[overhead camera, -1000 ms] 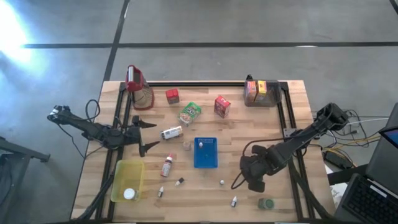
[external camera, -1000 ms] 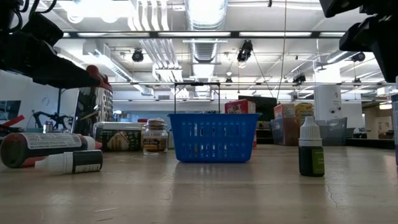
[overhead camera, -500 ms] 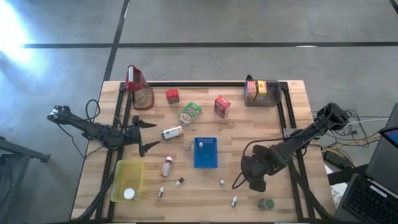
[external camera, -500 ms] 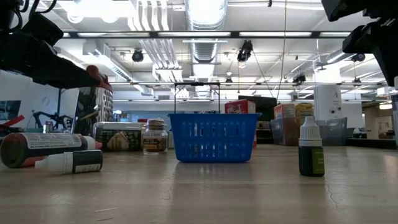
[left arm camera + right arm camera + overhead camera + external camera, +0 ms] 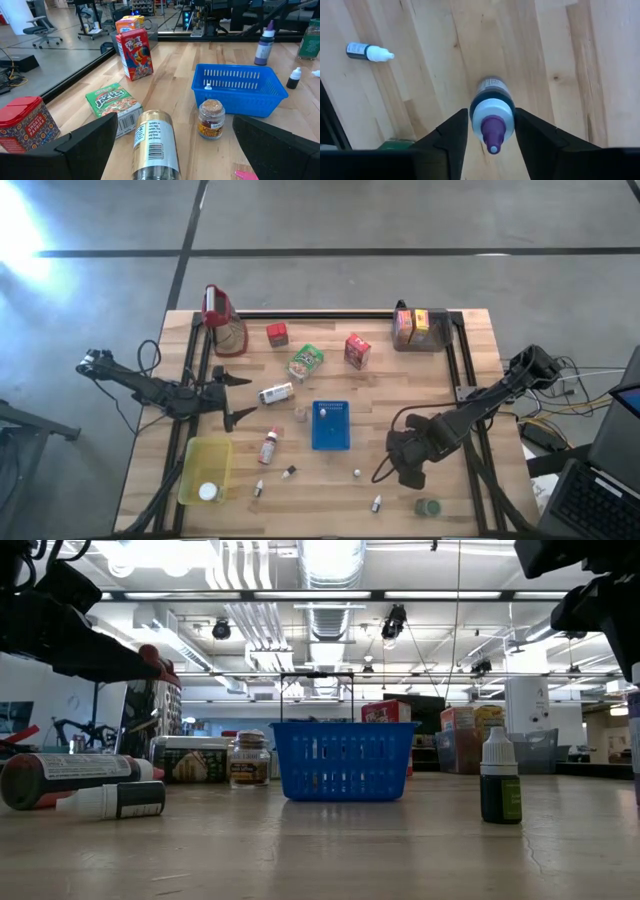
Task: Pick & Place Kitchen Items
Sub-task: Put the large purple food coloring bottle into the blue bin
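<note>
Light wooden counter (image 5: 470,370) with black rails along its sides, blue perforated tray (image 5: 331,425) near its middle, tall metal grater with red top (image 5: 222,318) at far left corner, grey floor (image 5: 330,220) beyond

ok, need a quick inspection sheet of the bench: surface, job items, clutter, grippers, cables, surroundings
Surface: wooden table, dry, black rails on it.
Job's things: red carton, green packet, tin lying flat, small jar, dropper bottles, purple-capped bottle upright.
Clutter: blue basket, yellow tray, red-topped grater.
Grippers: left gripper open, holding nothing, near the tin; right gripper around the purple-capped bottle.
Cables: bundle off the table's right edge.
Surroundings: concrete floor; laptop at right.
</note>
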You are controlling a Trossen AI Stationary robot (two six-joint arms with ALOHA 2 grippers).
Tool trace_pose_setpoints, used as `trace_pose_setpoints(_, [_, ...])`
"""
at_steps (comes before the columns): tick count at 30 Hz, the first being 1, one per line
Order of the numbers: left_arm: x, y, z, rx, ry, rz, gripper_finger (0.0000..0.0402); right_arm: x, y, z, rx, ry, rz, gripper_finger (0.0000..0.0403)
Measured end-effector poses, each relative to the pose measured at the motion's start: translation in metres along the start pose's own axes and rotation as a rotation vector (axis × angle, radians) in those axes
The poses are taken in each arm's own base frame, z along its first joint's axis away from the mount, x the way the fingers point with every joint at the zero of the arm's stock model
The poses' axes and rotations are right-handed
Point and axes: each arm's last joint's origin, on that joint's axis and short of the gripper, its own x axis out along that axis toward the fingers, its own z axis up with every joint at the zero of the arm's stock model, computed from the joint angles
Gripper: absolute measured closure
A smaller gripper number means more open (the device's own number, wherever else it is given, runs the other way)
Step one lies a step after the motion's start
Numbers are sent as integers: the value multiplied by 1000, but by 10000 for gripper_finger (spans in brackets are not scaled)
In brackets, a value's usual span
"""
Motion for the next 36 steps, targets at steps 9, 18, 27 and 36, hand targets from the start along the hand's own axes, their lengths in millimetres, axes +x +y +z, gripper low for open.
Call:
trace_pose_setpoints(9, [0,0,0,0,0,0,2,0,0,0,-1,-5,4,275])
trace_pose_setpoints(18, [0,0,0,0,0,0,2,3,-2,-1,1,4,-8,248])
trace_pose_setpoints(27, [0,0,0,0,0,0,2,8,-4,-4,0,15,-20,231])
trace_pose_setpoints(36, [0,0,0,0,0,0,2,8,-4,-4,-3,13,-18,290])
